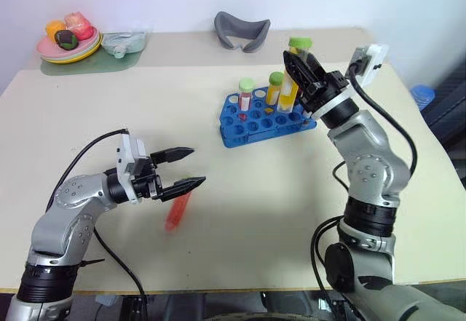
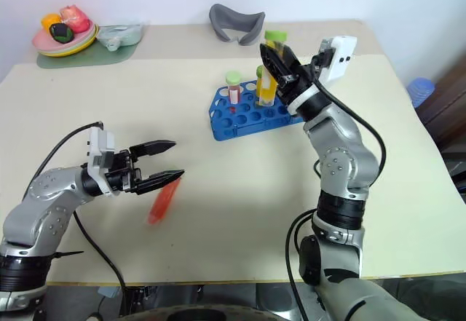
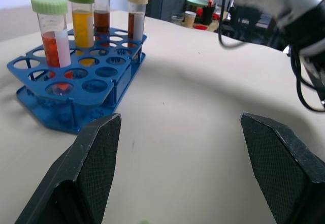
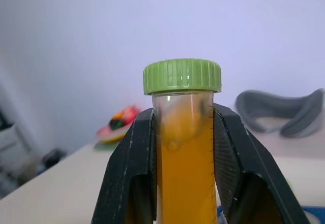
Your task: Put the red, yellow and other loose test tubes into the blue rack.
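Right wrist view: right gripper (image 4: 183, 148) clamped on yellow tube (image 4: 185, 158), green cap above fingertips; eye views: left gripper (image 1: 191, 168) part open, empty, red tube (image 1: 177, 210) just below it; blue rack (image 1: 266, 121) under the right gripper.

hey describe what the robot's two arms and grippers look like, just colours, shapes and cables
Both arms are silver-grey metal with rounded joint housings and black rings between segments. Each ends in a black gripper, the left gripper and the right gripper, with two tapered fingers that have finely textured pads. A small white camera box sits at each wrist, and loose black cables run along both arms.
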Robot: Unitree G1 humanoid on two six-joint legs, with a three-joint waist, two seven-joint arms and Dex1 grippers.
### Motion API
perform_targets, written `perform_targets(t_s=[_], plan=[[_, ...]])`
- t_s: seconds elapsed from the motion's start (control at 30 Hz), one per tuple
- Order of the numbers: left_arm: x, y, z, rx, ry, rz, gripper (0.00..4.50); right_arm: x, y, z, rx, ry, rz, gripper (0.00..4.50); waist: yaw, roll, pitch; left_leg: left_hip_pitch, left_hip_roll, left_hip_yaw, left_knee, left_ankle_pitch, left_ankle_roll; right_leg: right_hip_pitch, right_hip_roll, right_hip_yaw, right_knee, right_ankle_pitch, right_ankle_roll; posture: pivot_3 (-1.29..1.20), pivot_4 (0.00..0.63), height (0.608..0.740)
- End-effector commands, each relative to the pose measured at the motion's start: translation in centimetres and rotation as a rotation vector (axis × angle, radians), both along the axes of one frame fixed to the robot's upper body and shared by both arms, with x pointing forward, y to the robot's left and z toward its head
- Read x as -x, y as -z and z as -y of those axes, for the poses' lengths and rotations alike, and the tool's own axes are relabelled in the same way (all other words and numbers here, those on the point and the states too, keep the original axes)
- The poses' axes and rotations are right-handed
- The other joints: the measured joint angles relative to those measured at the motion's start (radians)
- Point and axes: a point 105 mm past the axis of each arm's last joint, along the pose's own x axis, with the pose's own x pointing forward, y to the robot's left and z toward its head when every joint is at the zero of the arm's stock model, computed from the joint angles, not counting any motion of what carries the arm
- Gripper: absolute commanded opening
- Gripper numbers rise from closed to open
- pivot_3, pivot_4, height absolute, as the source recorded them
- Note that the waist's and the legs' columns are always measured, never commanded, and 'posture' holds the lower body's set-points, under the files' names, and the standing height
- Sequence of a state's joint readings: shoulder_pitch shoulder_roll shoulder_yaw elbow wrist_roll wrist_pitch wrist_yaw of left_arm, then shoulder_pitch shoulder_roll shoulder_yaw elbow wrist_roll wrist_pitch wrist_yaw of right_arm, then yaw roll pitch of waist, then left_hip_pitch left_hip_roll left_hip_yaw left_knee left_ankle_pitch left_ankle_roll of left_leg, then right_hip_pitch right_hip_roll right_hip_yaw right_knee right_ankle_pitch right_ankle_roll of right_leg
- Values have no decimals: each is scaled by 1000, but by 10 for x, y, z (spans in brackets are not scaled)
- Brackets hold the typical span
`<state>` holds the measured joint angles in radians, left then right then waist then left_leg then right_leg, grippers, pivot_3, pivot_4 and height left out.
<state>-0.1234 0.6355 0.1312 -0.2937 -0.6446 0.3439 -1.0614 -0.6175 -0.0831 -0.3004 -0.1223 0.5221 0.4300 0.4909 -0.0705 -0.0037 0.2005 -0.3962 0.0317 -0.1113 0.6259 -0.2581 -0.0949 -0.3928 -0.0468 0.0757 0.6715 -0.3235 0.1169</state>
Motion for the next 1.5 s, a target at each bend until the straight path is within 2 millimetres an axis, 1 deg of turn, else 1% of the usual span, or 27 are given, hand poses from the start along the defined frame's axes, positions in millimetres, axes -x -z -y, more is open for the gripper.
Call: perform_targets(t_s=[0.03,0.1,0.27,0.43,0.67,0.83,1.17,1.5], plan=[[0,-6,1,10,4,29,3838,-5,-1,6,-34,68,132,828,0,0,0,0,0,0,0,0,0,0,0,0,0,0,0,0,150,740],[0,-7,1,13,4,30,3838,-12,8,9,-48,105,147,828,0,0,0,0,0,0,0,0,0,0,0,0,0,0,0,0,150,740],[1,-8,1,19,-5,33,3838,-24,30,11,-7,165,201,828,-1,0,0,0,0,0,0,0,0,0,0,0,0,0,0,0,150,740],[4,-8,1,18,-15,32,3838,-31,42,13,-15,204,217,828,-2,0,0,1,0,1,0,0,0,0,0,1,1,0,0,0,150,740],[4,-9,0,15,-25,33,3838,-40,56,4,-2,200,199,828,-2,0,0,3,0,1,0,0,-1,1,0,1,2,0,0,0,150,740],[4,-10,0,15,-31,33,3838,-42,69,3,19,205,177,828,-2,0,0,3,0,1,0,1,-1,2,0,1,2,0,0,0,150,740],[4,-12,0,29,-43,36,3838,-39,85,-1,63,222,173,828,-2,0,0,5,0,1,0,1,-1,3,0,1,3,0,0,0,150,740],[3,-14,0,40,-50,37,3838,-37,92,-5,77,229,169,828,-2,0,0,5,0,1,0,1,-1,3,0,1,3,0,0,0,150,740]])
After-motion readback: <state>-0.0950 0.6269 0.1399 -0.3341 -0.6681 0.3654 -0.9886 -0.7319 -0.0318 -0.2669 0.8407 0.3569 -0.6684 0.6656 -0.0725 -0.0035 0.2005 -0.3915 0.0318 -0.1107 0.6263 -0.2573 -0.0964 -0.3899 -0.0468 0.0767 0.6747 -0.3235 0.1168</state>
